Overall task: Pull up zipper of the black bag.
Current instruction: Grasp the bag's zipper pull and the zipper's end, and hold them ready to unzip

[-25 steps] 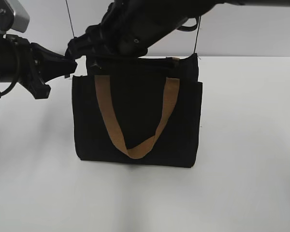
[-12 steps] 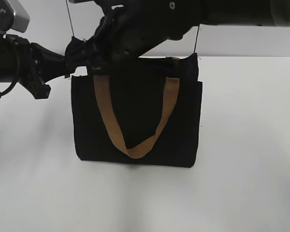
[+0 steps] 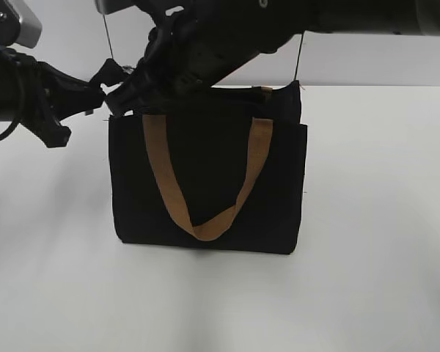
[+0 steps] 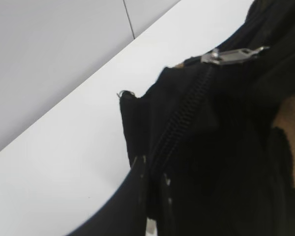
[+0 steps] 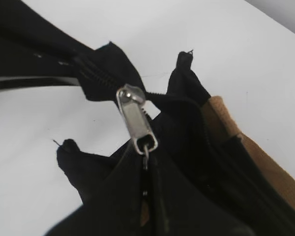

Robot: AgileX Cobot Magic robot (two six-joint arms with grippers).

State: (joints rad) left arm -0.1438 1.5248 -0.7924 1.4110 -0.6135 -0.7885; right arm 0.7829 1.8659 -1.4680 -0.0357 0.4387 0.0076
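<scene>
The black bag (image 3: 227,183) stands upright on the white table, a tan handle (image 3: 160,170) looped across its front. My left gripper (image 3: 99,97) is at the bag's top left corner. In the left wrist view it (image 4: 152,169) is shut on the black fabric at the end of the zip line (image 4: 184,105). My right arm reaches across from the upper right, and its gripper (image 3: 130,94) is at the same corner. In the right wrist view it (image 5: 146,169) is shut on the small link at the end of the silver zipper (image 5: 136,122) pull. The pull also shows in the left wrist view (image 4: 233,55).
The white table (image 3: 367,220) spreads around the bag, with a pale wall behind. Two thin dark cables (image 3: 301,62) hang behind the bag. The right arm's dark body (image 3: 279,29) crosses above the bag's top.
My right gripper has moved down and left to the bag's top left corner. My left gripper has shifted slightly left, still at the corner. The bag has stayed put.
</scene>
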